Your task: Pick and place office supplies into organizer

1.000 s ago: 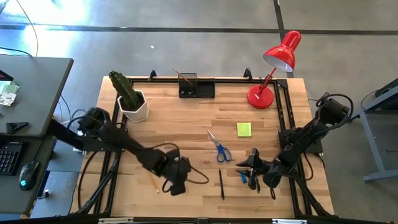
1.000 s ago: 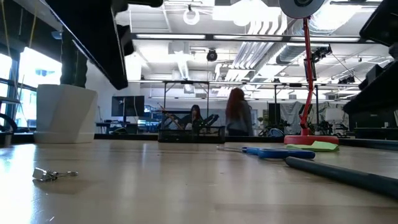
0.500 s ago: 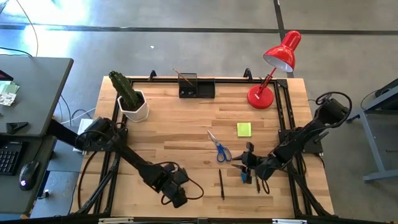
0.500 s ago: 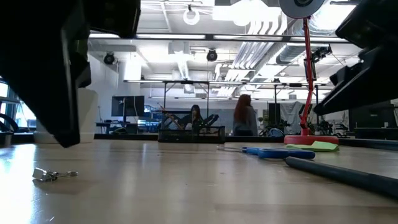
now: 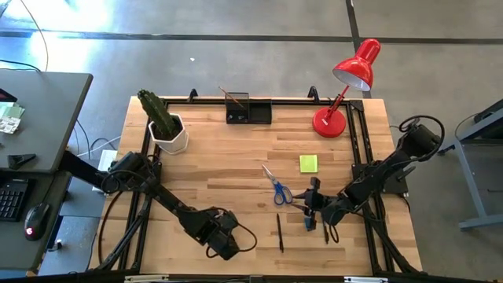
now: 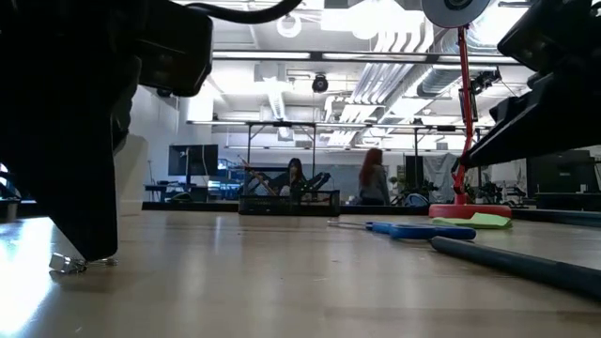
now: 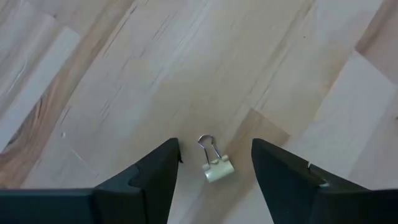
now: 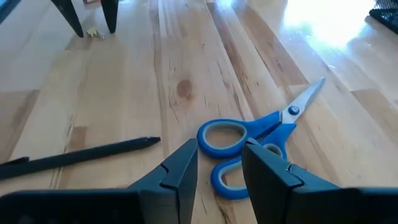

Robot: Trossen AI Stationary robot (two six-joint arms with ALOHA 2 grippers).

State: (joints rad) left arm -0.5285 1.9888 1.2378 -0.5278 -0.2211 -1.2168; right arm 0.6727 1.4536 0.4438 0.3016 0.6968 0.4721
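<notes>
Low in the high view, left of centre, the left gripper sits down at the table with its fingers spread to either side of a small binder clip; the clip lies flat on the wood between them and neither finger touches it. From the low view the same gripper stands as a dark mass at the left, its tip right at the clip.

Toward the lower right of the high view, the right gripper hovers just right of the blue-handled scissors. Its wrist view shows its fingers parted with nothing between them, and the scissors lie just beyond the tips, blades closed. A black pen lies below the scissors in the high view, and the yellow-green sticky-note pad sits above and right of them.

At the top edge of the table the black organizer stands with a pencil leaning in its left compartment. A white pot with a cactus is at the upper left and a red desk lamp at the upper right.
</notes>
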